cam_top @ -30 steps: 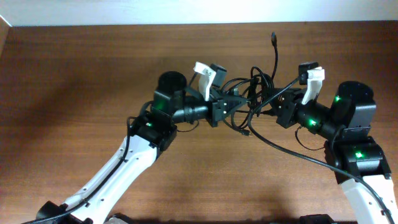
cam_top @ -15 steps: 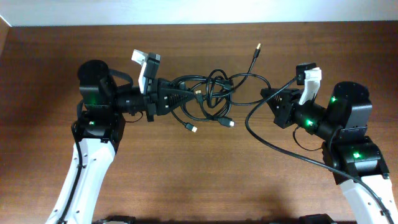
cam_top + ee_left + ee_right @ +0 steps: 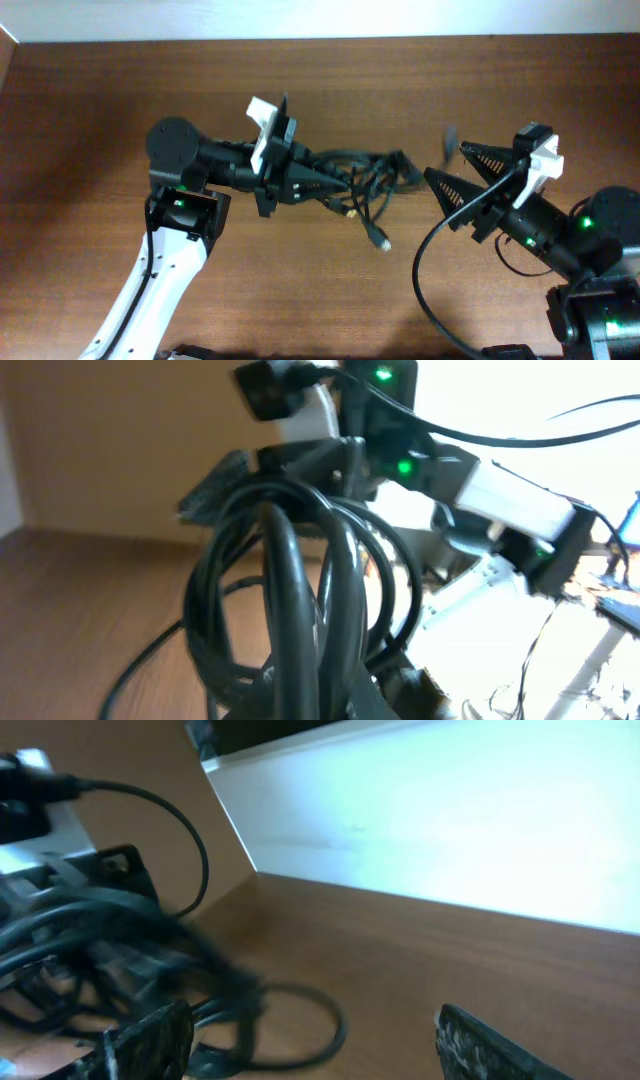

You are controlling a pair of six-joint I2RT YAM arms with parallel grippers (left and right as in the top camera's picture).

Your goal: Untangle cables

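Holding the cable bundle [image 3: 365, 172] at its left end is the left gripper [image 3: 305, 187], jaws pinched narrow on the black cords.
- Bundle position: about mid-table in the overhead view, between the two arms, strung rightward from the left gripper as a tangle of overlapping loops.
- Two loose ends trail out of the tangle toward the near edge: one gold-tipped plug [image 3: 350, 212] just below the loops, and a second plug [image 3: 383, 243] further out.
- Another cord end [image 3: 450, 135] shows near the right gripper, blurred; cannot tell whether it touches anything.
- Left wrist view: the cords fill the frame close to the lens as several thick parallel loops, and the right arm [image 3: 500, 490] with green lights is behind them.
- Right gripper [image 3: 444, 160]: jaws spread wide, nothing held between them. Its fingertips sit just right of the bundle, apart from it.
- Right wrist view: both fingers [image 3: 150, 1040] stand at the frame's lower corners, with a loop of cord showing between them; the other cords lie left, blurred.
- A thick black wire [image 3: 425, 260] loops from the right arm.
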